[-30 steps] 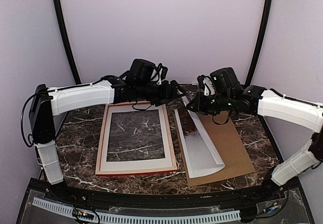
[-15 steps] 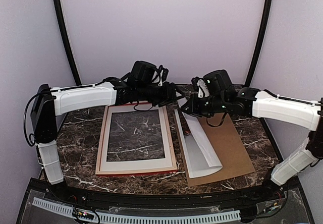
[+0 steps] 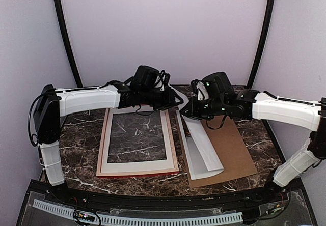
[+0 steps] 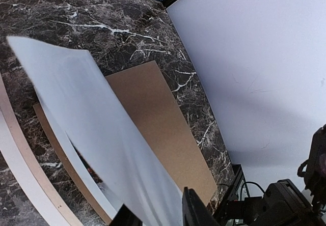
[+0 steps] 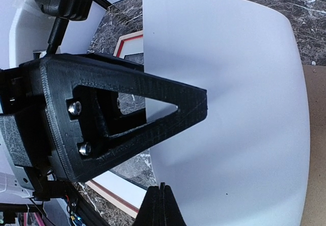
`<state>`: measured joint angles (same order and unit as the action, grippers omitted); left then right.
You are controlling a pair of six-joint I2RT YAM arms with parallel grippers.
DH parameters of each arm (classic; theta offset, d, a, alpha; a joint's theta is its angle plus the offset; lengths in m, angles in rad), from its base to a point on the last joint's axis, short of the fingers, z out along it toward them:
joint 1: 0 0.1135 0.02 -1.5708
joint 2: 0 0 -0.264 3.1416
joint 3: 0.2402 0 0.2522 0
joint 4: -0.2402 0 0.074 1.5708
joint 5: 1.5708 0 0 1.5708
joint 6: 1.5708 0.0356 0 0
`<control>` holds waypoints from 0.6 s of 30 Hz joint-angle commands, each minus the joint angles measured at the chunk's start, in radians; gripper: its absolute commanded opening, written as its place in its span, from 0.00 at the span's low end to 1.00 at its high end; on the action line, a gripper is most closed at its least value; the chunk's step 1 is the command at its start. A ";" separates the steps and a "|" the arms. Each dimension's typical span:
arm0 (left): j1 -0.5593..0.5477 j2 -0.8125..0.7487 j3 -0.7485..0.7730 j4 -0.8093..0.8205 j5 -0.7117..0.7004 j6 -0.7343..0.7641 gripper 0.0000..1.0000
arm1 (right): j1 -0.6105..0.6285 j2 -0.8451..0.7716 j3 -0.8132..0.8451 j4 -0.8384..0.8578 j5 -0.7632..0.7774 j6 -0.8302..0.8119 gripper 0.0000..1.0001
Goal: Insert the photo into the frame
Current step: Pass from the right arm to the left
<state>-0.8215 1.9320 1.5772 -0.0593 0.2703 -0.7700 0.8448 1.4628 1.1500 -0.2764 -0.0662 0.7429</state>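
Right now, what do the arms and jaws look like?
White shells on left arm and right arm, black joints and wrists, black cables looped at the wrists. Jaws: black, ridged print, triangular with a cut-out, two screws.

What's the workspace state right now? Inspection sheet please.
Surface: dark marble tabletop, white veins.
Job's things: the frame lies flat, left of centre; the photo is curled, its far edge lifted and its near end on the board.
Clutter: brown backing board under the photo; white mat inside the frame.
Grippers: right claw shut on the photo's far edge; left claw fingers apart on either side of the sheet.
Cables: black loops at both wrists.
Surroundings: plain pale walls, black poles; nothing else seen.
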 commanded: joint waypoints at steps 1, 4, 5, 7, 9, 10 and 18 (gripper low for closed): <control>0.006 -0.001 -0.018 0.019 0.008 0.009 0.24 | 0.012 0.003 0.033 0.044 0.000 0.011 0.00; 0.012 0.003 -0.026 0.029 0.021 0.006 0.15 | 0.012 -0.007 0.030 0.046 0.000 0.011 0.00; 0.012 0.003 -0.027 0.031 0.022 0.005 0.12 | 0.013 -0.012 0.030 0.045 0.000 0.009 0.00; 0.016 0.000 -0.029 0.032 0.029 0.005 0.08 | 0.013 -0.022 0.032 0.039 -0.001 0.003 0.06; 0.018 -0.005 -0.030 0.032 0.033 0.007 0.01 | 0.013 -0.035 0.036 0.029 -0.005 -0.004 0.14; 0.020 -0.008 -0.032 0.032 0.036 0.008 0.00 | 0.013 -0.041 0.038 0.026 -0.008 -0.007 0.19; 0.032 -0.042 -0.037 0.035 0.074 0.019 0.00 | 0.009 -0.108 0.071 -0.032 -0.026 -0.039 0.52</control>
<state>-0.7986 1.9343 1.5555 -0.0387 0.3077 -0.7685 0.8494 1.4109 1.1675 -0.2974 -0.0856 0.7307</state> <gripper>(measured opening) 0.007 0.484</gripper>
